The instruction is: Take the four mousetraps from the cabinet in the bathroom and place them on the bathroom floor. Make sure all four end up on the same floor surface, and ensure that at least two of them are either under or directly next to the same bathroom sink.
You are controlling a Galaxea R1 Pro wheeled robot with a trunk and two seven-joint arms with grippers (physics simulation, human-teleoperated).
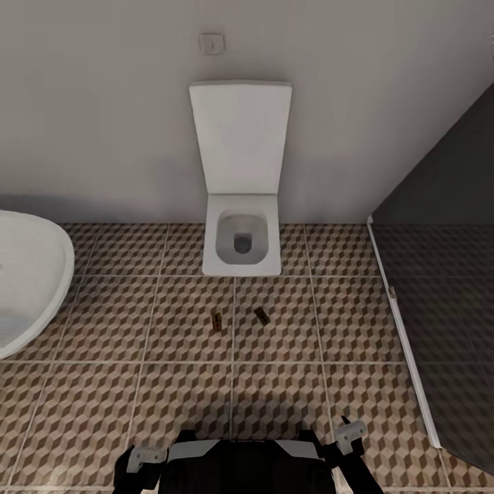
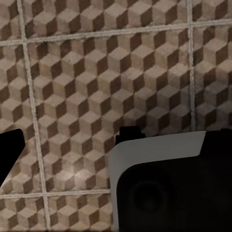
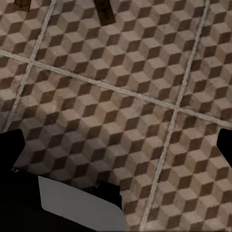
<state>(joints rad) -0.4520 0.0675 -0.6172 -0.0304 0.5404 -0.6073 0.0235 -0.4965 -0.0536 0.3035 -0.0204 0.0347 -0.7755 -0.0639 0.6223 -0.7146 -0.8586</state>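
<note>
Two mousetraps (image 1: 217,322) (image 1: 261,315) lie on bathroom floor (image 1: 103,322), just in front of toilet (image 1: 241,240), apart from each other. Sink (image 1: 27,288) to left. Two more prob. left to fetch. Jaws' state: open and empty, both arms.

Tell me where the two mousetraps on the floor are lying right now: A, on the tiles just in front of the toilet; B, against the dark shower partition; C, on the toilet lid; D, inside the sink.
A: both mousetraps lie flat on the patterned bathroom floor, a little apart from each other, just in front of the open toilet.
</note>
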